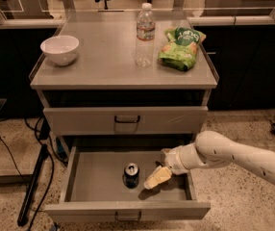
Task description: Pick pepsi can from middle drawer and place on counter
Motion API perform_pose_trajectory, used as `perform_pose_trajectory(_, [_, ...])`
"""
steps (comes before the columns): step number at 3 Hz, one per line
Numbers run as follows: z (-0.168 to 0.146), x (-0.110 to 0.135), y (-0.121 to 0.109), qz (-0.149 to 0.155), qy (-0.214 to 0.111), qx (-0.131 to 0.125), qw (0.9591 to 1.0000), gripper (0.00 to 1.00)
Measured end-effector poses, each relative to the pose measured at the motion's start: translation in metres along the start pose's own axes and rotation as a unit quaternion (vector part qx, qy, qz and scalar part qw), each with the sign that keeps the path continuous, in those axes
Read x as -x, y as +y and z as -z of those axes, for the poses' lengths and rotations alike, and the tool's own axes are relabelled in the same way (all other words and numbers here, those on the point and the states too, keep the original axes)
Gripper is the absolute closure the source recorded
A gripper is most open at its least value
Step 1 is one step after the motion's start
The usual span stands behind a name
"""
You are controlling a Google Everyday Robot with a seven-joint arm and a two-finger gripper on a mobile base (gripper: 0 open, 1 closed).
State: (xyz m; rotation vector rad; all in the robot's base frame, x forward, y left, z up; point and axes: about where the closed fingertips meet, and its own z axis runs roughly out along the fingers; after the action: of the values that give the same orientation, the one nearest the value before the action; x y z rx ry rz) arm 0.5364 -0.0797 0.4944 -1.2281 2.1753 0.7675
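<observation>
The pepsi can stands upright in the open middle drawer, near its centre, silver top showing. My gripper reaches into the drawer from the right on a white arm. It sits just right of the can, a small gap apart, and holds nothing. The counter is the grey top of the cabinet above.
On the counter stand a white bowl at the left, a clear water bottle in the middle and a green chip bag at the right. A shut drawer sits above the open one. Black cables and a stand lie left of the cabinet.
</observation>
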Motion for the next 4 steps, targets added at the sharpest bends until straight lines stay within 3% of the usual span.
perform_pose_trajectory(1, [-0.001,0.0,0.0,-0.001,0.0,0.0,1.0,0.0])
perform_pose_trajectory(3, [-0.033,0.009,-0.014,-0.009,-0.056,0.004,0.9984,0.0])
perform_pose_trajectory(4, [-0.035,0.01,-0.014,-0.009,-0.06,0.005,0.9982,0.0])
